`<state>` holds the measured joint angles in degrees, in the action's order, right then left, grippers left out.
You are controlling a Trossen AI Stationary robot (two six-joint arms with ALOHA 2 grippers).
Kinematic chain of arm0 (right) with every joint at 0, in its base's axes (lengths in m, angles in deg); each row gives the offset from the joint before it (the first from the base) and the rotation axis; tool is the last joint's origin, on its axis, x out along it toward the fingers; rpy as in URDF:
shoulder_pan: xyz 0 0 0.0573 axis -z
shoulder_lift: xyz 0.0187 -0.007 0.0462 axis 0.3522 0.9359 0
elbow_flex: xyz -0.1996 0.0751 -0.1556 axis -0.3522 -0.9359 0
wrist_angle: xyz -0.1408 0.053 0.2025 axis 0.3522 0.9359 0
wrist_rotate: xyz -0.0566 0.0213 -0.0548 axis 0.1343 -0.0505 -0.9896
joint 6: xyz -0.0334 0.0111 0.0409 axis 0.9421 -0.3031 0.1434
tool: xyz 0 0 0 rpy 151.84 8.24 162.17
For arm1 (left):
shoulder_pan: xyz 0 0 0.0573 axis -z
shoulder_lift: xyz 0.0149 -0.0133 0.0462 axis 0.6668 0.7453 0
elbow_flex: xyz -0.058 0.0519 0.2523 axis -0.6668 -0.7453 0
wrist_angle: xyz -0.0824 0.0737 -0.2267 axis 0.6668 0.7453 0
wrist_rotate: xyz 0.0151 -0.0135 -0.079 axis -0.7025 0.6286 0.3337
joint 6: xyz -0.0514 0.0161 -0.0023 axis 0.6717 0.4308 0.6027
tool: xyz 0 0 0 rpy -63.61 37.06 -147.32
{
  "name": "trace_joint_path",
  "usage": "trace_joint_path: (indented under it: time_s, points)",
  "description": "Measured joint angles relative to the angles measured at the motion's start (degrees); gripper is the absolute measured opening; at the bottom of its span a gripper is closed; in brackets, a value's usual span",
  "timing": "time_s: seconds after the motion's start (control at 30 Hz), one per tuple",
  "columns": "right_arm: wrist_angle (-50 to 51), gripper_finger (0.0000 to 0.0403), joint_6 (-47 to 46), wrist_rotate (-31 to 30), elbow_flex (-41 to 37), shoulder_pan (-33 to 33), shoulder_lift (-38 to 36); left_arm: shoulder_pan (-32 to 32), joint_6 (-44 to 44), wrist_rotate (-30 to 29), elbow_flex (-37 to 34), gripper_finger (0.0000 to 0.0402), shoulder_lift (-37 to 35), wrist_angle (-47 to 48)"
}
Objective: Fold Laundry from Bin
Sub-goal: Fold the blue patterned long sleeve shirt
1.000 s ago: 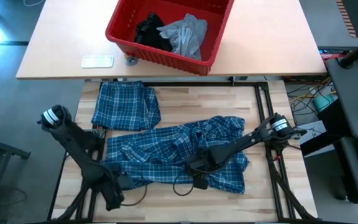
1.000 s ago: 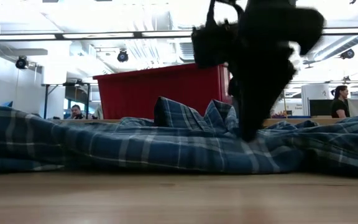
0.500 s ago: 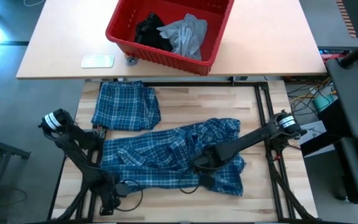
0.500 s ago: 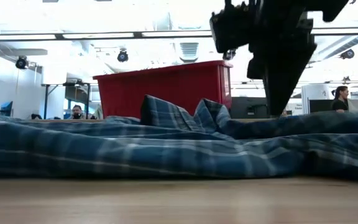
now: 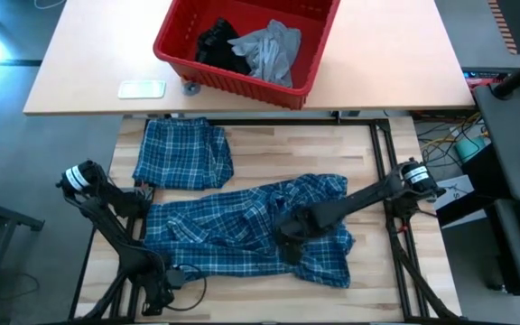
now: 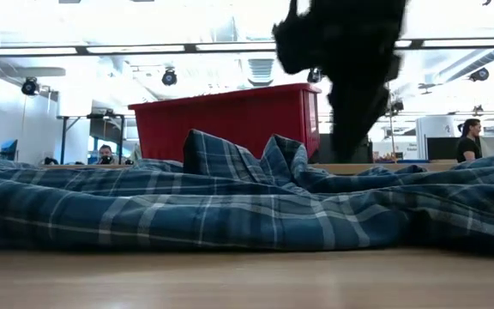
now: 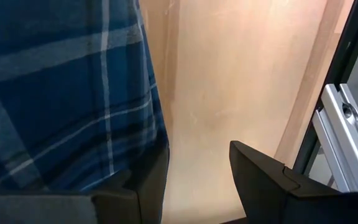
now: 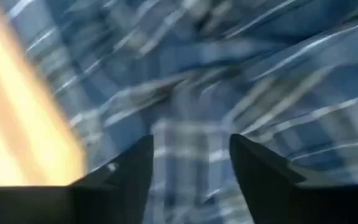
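A blue-and-white plaid shirt [image 5: 233, 230] lies spread and rumpled across the middle of the wooden table; its raised folds [image 6: 230, 159] show in the low view. My right gripper [image 5: 287, 242] hovers open just above the shirt's right part [image 8: 191, 93]. My left gripper [image 5: 158, 293] stands open at the near left corner, pointing down, with bare wood [image 7: 229, 93] between its fingers and the shirt's edge [image 7: 148, 112] beside one finger. The red bin [image 5: 233, 86] on the far table holds a grey T-shirt [image 5: 271, 50] and a black garment [image 5: 217, 45]. My left gripper has one finger [image 7: 154, 180] right at the plaid shirt's edge; whether that finger touches the cloth I cannot tell. Nothing lies between its fingers.
A folded plaid piece [image 5: 183, 153] lies at the table's far left. A flat white object [image 5: 141, 88] and a small grey thing [image 5: 190, 88] sit beside the bin. A metal frame rail [image 7: 347, 124] runs along the table's edge by my left gripper. People show in the room behind.
My right gripper has risen off the shirt and shifted a little toward the far edge. The shirt's right part has drawn toward the left and its raised folds have shifted left. My left gripper has sunk toward the near left corner.
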<state>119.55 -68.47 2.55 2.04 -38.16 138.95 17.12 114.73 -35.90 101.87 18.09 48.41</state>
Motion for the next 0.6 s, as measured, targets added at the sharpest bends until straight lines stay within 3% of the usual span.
trace_joint_path:
  time_s: [0.1,0.2,0.33,0.47,0.6]
  points:
    - [-1.4,0.0234,-0.2,-0.1,-0.5,1.9,1.8,0.0,-0.1,0.0,0.0,0.016,0.0,-0.2]
    - [-0.7,0.0227,-0.2,0.1,-1.0,2.7,4.8,0.0,0.1,-0.1,0.0,0.016,0.0,-0.2]
    - [-1.0,0.0158,-2.3,0.2,-0.8,2.8,6.0,0.2,1.4,-0.1,-0.1,0.016,0.0,-0.4]
    - [0.4,0.004,-2.6,0.2,-0.6,2.8,5.6,0.3,1.5,-0.1,-0.1,0.016,0.0,-0.7]
    - [8.4,0.0013,-2.3,0.0,1.7,2.9,3.6,0.3,1.4,-0.1,-0.1,0.016,0.0,-0.8]
